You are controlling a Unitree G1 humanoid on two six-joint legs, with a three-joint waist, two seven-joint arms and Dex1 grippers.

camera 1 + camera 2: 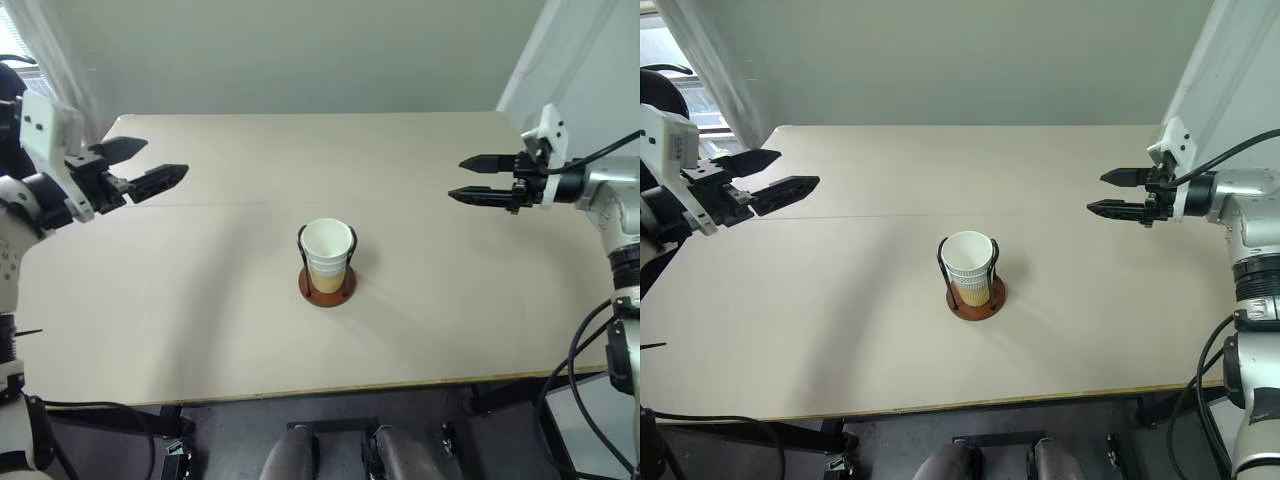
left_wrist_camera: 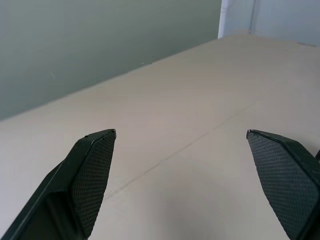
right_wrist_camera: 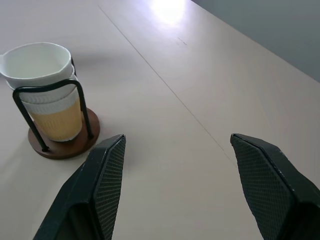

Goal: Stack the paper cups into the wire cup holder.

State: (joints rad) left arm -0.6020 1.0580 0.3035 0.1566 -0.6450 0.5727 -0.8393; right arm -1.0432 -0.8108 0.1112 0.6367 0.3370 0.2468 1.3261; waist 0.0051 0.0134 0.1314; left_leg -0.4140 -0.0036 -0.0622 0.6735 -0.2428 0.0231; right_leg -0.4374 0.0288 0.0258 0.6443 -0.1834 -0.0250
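The paper cups (image 1: pixel 327 256) stand nested one inside another in the wire cup holder (image 1: pixel 326 287), upright at the middle of the table; white rims on top, tan-yellow side below. The same cups (image 3: pixel 44 90) and the holder (image 3: pixel 62 145) with its reddish-brown disc base appear in the right wrist view. My left gripper (image 1: pixel 160 168) hovers open over the table's far left, well away from the cups. My right gripper (image 1: pixel 466 179) hovers open over the far right, pointing inward, with nothing between its fingers.
The beige table (image 1: pixel 200 320) has a thin seam running across it behind the holder. A grey-green wall stands behind the far edge. A white curtain (image 1: pixel 710 70) hangs at the back left. Cables (image 1: pixel 590 350) dangle off the right edge.
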